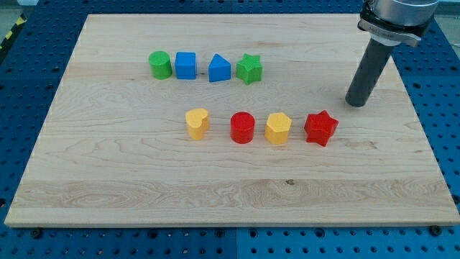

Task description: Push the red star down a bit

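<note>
Far row on the board (pixel 108 180), left to right: green cylinder (pixel 160 65), blue cube (pixel 185 65), blue triangle (pixel 220 69), green star (pixel 249 68). Near row: yellow heart (pixel 197 123), red cylinder (pixel 242 128), yellow hexagon (pixel 278 128), red star (pixel 320 128). My tip (pixel 356 104) stands right of and beyond it, apart

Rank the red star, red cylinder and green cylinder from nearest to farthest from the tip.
From my tip:
1. Red star, just below-left, right end of lower row.
2. Red cylinder, mid lower row.
3. Green cylinder, left end of upper row.

Bare surface (pixel 215 194) at six o'clock of the red star (pixel 320 128); yellow hexagon (pixel 278 128) crowds its nine o'clock; tip (pixel 356 103) near at one o'clock.
</note>
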